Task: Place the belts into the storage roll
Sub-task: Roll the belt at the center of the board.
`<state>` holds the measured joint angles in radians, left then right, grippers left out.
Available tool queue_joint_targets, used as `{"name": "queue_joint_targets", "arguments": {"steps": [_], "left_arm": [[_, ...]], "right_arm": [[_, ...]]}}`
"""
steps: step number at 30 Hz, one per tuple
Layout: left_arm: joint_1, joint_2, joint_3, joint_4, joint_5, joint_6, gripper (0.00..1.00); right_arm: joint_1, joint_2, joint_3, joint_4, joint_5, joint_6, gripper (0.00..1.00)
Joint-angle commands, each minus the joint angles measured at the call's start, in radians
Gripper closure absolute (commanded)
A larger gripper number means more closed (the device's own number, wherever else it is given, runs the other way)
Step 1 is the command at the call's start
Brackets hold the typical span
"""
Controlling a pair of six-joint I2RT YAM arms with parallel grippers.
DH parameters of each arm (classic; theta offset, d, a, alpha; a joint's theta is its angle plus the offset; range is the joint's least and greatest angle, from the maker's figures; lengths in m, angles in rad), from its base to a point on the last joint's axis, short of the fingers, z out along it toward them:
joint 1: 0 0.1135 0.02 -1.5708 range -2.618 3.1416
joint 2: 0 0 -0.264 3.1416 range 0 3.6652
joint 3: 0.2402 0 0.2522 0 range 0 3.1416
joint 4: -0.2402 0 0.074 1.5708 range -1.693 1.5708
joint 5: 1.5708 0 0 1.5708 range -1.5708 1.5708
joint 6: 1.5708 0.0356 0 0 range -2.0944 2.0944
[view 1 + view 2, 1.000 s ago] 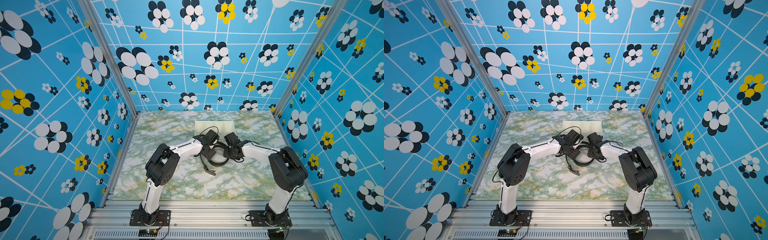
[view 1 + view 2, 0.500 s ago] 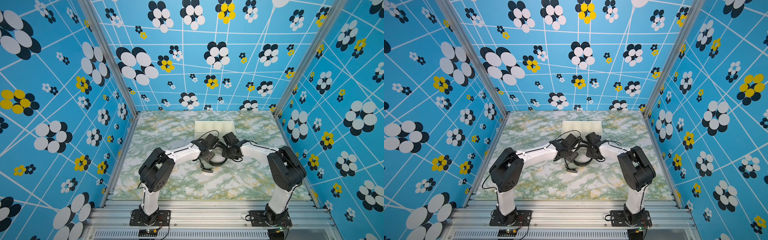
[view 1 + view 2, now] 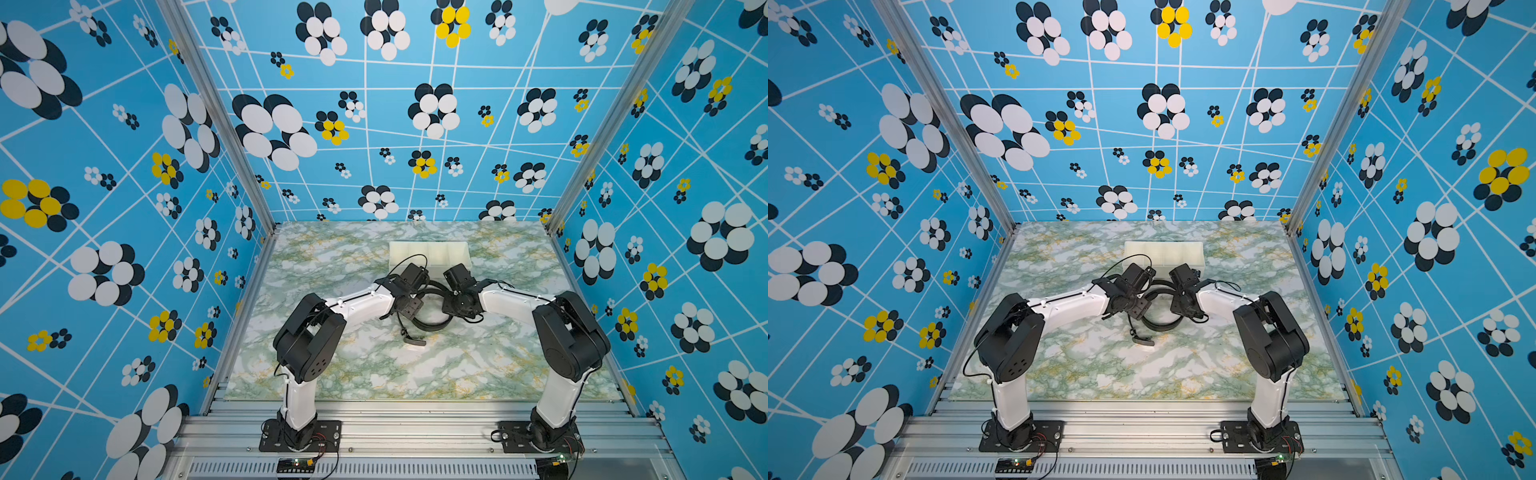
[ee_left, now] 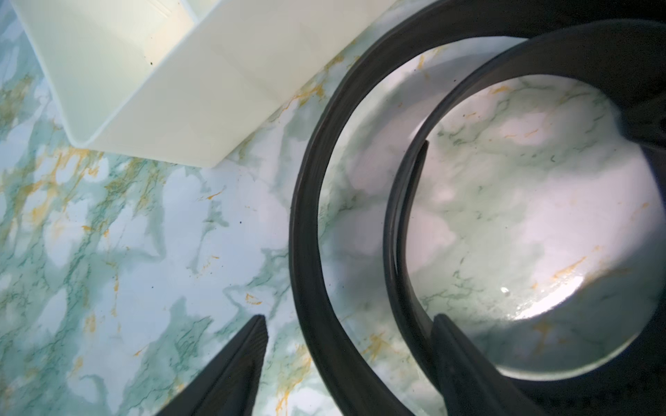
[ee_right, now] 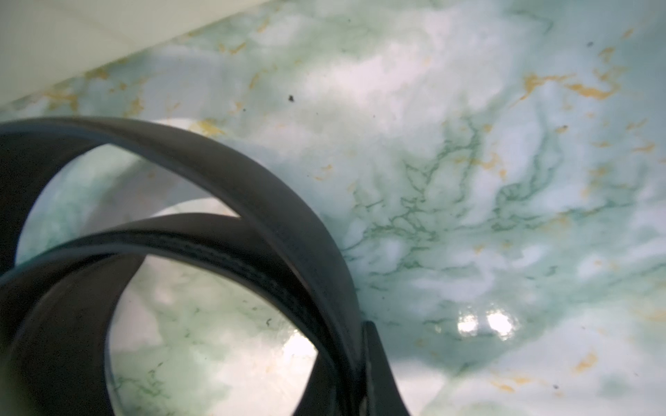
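The belt (image 3: 432, 327), a narrow black strap, stands on edge in a loose double coil mid-frame on the bench (image 3: 340, 374), just below the storage roll (image 3: 428, 251). The left claw (image 4: 348, 317) is spread astride its outer turn; the right claw (image 5: 362, 335) seems pinched on it. Since a second ago the coil has stayed put, while the left elbow (image 3: 309, 332) has slid leftward.

Blue flowered walls (image 3: 374, 124), green-marbled tabletop (image 3: 457, 374)
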<state>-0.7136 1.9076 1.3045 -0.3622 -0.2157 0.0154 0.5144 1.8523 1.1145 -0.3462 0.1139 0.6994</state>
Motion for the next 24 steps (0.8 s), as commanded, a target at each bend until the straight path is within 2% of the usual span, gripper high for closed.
{"name": "queue_joint_targets", "arguments": {"steps": [1,9,18,21,24], "left_arm": [[0.016,0.013,0.018,-0.043,0.044,-0.022,0.25],[0.016,0.028,0.011,-0.042,0.1,-0.054,0.26],[0.014,0.045,0.004,-0.078,0.109,-0.107,0.29],[0.016,0.06,0.016,-0.105,0.104,-0.124,0.34],[0.017,0.078,0.028,-0.122,0.102,-0.145,0.45]], "right_arm": [[0.016,0.054,-0.002,-0.05,-0.045,0.022,1.0],[0.03,0.075,0.038,-0.057,-0.053,0.037,1.0],[0.049,0.091,0.078,-0.064,-0.059,0.062,1.0],[0.047,0.079,0.055,-0.036,-0.074,0.074,1.0],[0.047,0.06,0.021,-0.002,-0.078,0.087,1.0]]}}
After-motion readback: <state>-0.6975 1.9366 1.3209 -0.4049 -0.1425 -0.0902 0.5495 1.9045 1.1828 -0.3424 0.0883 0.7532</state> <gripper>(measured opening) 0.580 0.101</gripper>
